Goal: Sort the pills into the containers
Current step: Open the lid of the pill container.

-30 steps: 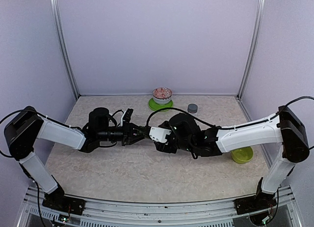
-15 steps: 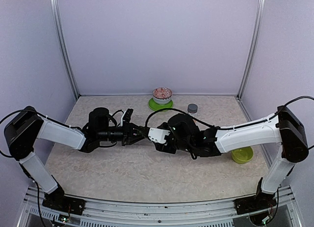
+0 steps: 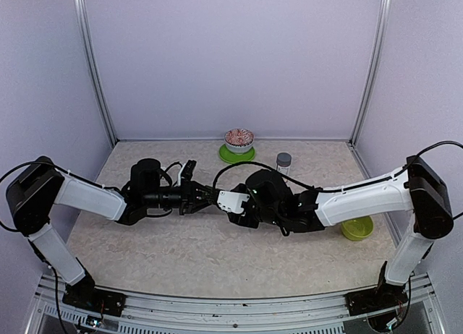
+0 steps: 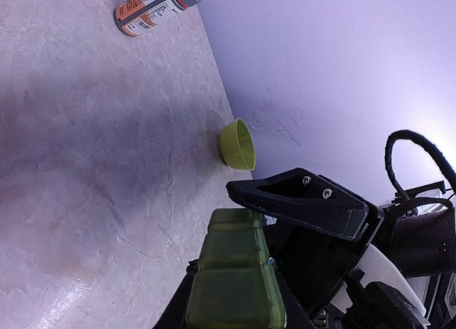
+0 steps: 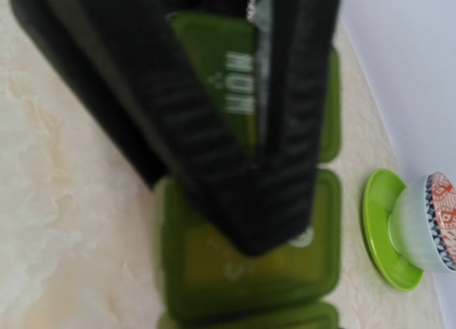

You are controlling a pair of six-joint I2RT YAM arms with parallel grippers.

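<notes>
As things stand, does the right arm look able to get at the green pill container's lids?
Likely yes: the right gripper hangs directly over the container strip, with its fingers open at the strip's sides.

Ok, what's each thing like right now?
left gripper: shut on pill box.
pill box: lids look shut.
right gripper: fingertips apart over pill box.
bottle: upright, capped.
lime bowl: upright.
patterned bowl: upright on green plate.
</notes>
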